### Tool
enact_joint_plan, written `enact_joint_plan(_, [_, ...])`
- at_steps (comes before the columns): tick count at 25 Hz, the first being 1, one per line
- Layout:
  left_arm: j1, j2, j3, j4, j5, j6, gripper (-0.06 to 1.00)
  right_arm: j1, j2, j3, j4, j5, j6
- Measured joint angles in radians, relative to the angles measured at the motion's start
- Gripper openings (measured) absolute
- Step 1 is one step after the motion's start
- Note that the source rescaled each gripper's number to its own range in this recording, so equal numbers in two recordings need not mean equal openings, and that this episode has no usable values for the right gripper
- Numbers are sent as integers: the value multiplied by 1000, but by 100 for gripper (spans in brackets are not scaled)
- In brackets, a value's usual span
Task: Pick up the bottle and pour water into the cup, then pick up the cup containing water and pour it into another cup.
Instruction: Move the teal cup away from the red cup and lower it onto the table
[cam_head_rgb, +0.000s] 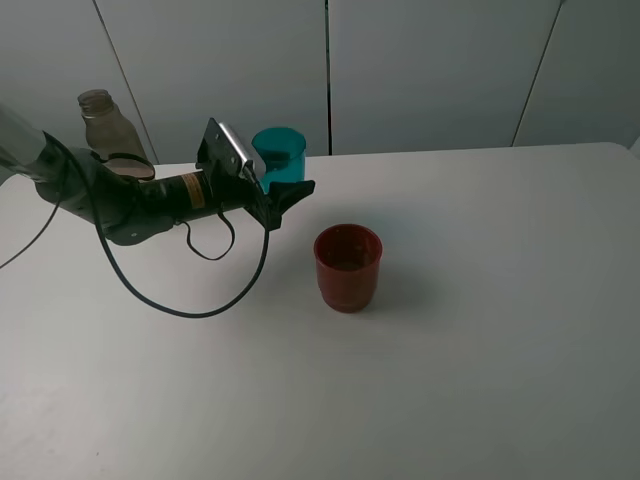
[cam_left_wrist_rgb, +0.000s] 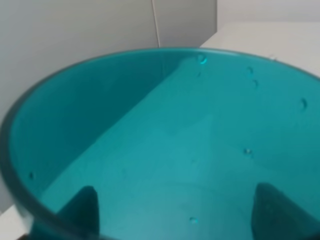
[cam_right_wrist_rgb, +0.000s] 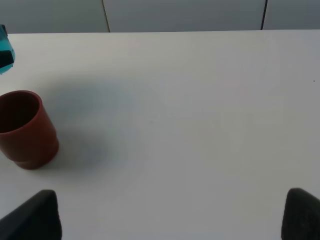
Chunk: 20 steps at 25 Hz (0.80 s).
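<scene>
The teal-blue cup (cam_head_rgb: 279, 151) sits between the fingers of my left gripper (cam_head_rgb: 285, 187) near the table's back edge. In the left wrist view the cup (cam_left_wrist_rgb: 165, 135) fills the frame, droplets cling to its wall, and both fingertips (cam_left_wrist_rgb: 82, 207) show through it, one on each side. The gripper (cam_left_wrist_rgb: 180, 212) looks shut on it. The dark red cup (cam_head_rgb: 347, 265) stands upright just to the front right of it, and also shows in the right wrist view (cam_right_wrist_rgb: 25, 130). The smoky bottle (cam_head_rgb: 105, 125) stands at the back left behind the left arm. My right gripper (cam_right_wrist_rgb: 167, 217) is open, empty and low over the table.
The left arm and its black cable (cam_head_rgb: 180, 300) lie across the left part of the white table (cam_head_rgb: 480, 350). A grey panelled wall (cam_head_rgb: 430, 70) rises right behind the table's back edge.
</scene>
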<state>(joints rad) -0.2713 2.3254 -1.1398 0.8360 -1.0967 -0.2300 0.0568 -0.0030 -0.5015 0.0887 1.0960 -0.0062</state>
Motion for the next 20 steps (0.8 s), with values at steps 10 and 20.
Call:
enact_joint_plan(10, [44, 63, 0, 17, -57, -45, 4, 0, 0, 0, 0, 0, 0])
enact_joint_plan(20, [51, 134, -2, 26, -73, -29, 4, 0, 0, 0, 0, 0, 0])
